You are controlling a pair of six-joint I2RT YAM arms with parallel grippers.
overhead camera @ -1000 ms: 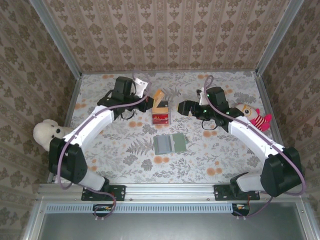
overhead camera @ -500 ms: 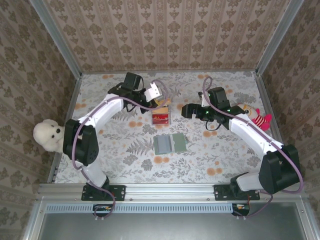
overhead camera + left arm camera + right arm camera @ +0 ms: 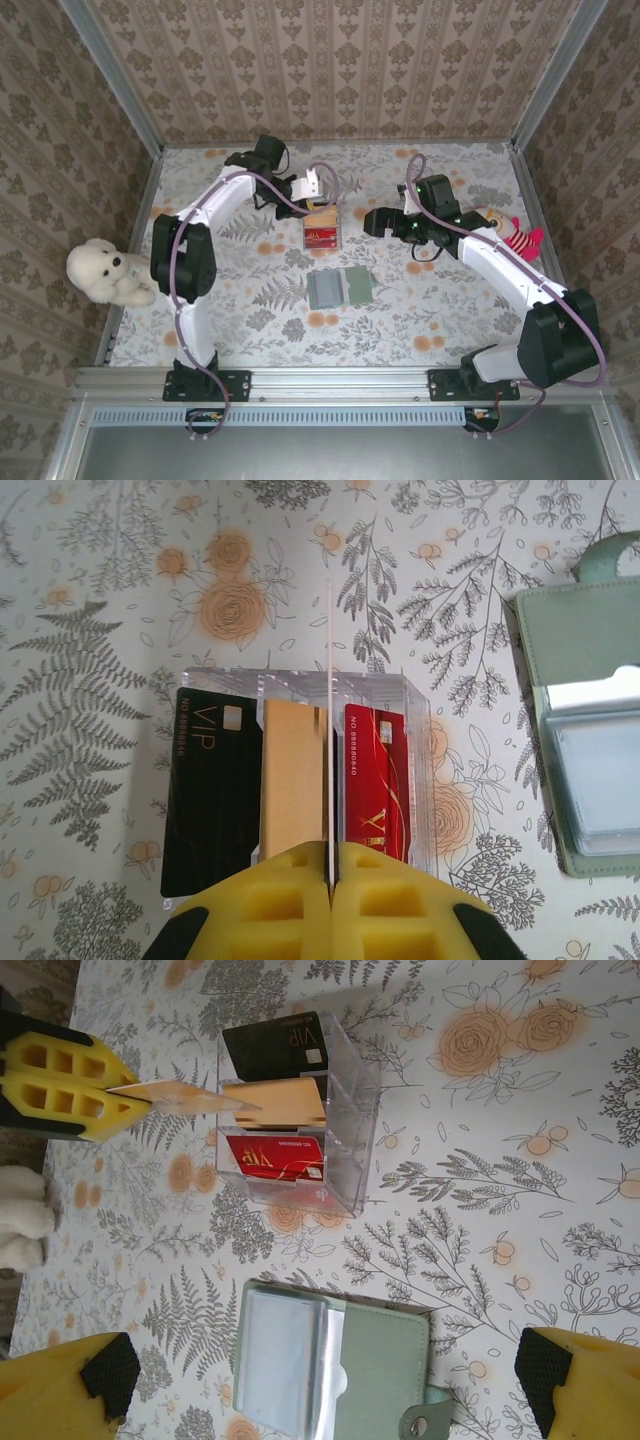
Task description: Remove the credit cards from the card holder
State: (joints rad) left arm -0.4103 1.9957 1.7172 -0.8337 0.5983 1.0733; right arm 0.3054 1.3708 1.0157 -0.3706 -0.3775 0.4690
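On the floral-print table (image 3: 430, 310) — card holder (image 3: 339, 288) lies open, 3 patterned walls (image 3: 330, 70) around.

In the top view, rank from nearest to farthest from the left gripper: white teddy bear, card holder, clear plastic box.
From the left gripper, shut on a card:
1. clear plastic box, just under it.
2. card holder, lying open, toward the arm bases.
3. white teddy bear, far left, at the table's edge.

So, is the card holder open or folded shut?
Open: the card holder lies spread flat, both panels side by side, inside facing up.
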